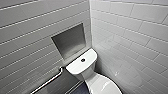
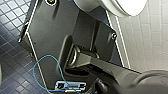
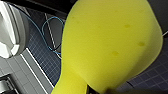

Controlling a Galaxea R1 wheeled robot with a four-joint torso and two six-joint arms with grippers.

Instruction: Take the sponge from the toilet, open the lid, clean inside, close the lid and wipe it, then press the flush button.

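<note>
A grab bar (image 1: pixel 47 81) crosses the left wall below a niche (image 1: pixel 68 41). The toilet (image 1: pixel 83 68) sits in the corner with the flush button (image 1: pixel 83 60) mid-tank. The left hand's (image 2: pixel 112 85) state I cannot tell; the right hand (image 3: pixel 98 90) pinches the sponge (image 3: pixel 107 42).

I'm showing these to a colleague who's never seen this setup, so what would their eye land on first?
First the bright yellow sponge, looming large in the right wrist view against dark blue floor tiles. Then the glossy white toilet in the tiled corner in the head view, its dark flush button mid-tank, with a recessed niche above it.
</note>
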